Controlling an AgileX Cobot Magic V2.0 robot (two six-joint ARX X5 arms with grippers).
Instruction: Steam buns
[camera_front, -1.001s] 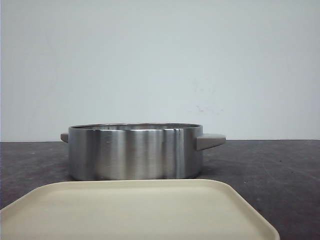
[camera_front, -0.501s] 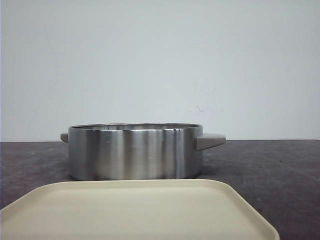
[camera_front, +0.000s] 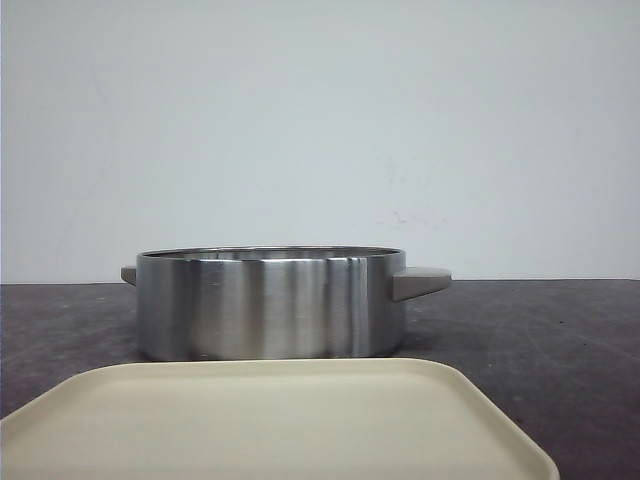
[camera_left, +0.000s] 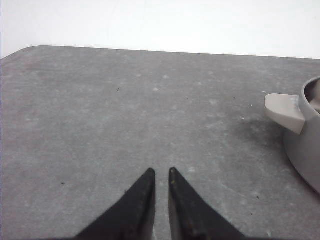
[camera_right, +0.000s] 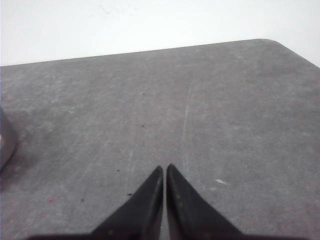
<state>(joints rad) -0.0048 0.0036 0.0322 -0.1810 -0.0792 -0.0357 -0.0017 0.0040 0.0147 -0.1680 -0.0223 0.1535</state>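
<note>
Front view unchanged from half second ago: steel pot (camera_front: 270, 303) on dark worktop (camera_front: 560, 330), cream tray (camera_front: 270, 420) just in front of it, nothing on tray. Buns in no view; pot interior hidden by its wall. Neither arm in front view. Wrist views only: left hand (camera_left: 161, 173) tips nearly together, slim gap, gripping nothing, pot handle (camera_left: 284, 112) off to side; right hand (camera_right: 165, 169) tips together, gripping nothing, above bare worktop.
</note>
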